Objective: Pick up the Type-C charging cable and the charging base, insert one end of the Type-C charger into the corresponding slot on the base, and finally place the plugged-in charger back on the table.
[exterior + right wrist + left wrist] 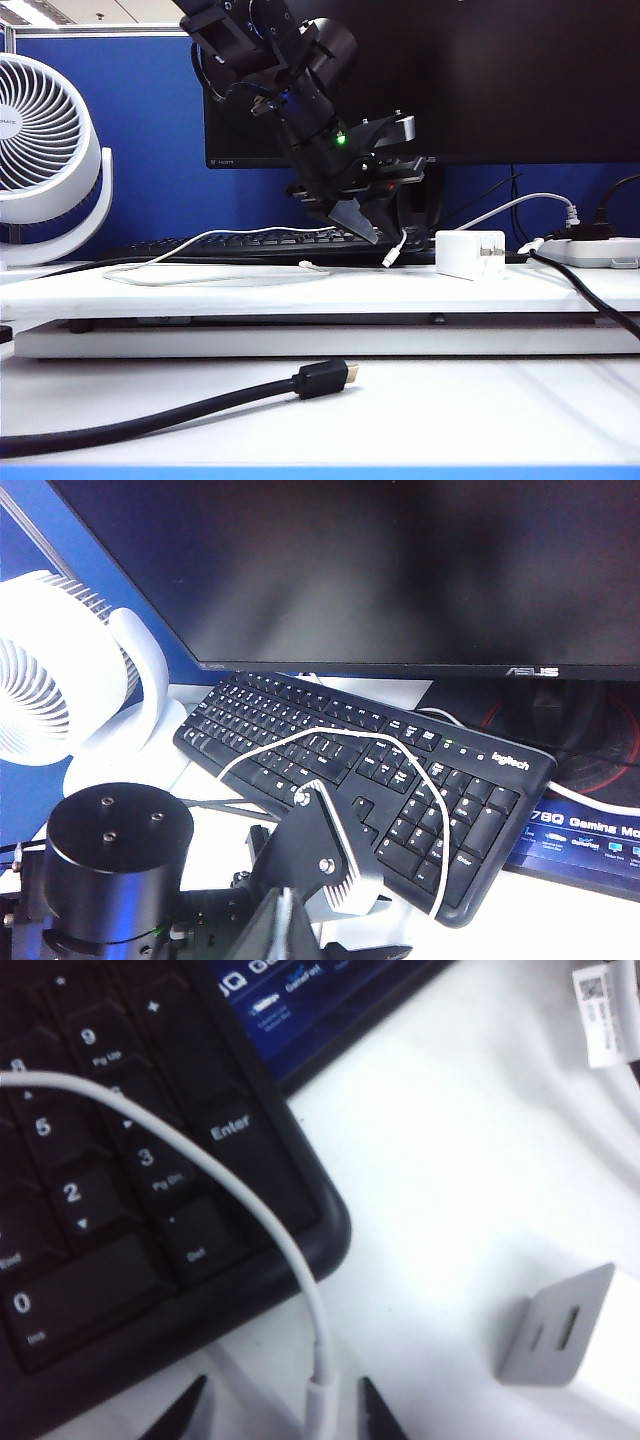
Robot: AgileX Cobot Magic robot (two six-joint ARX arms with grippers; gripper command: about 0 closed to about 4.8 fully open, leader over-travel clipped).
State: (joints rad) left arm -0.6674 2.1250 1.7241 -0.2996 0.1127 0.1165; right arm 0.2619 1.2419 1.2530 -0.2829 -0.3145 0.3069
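Gripping cable [322, 1360] | left tool [285, 1410] tips cropped | right tool unseen

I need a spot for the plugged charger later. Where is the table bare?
Bare: the raised platform between the Type-C charging cable loop and the charging base, and the front strip right of the black cable. Crowded: beside the power strip.
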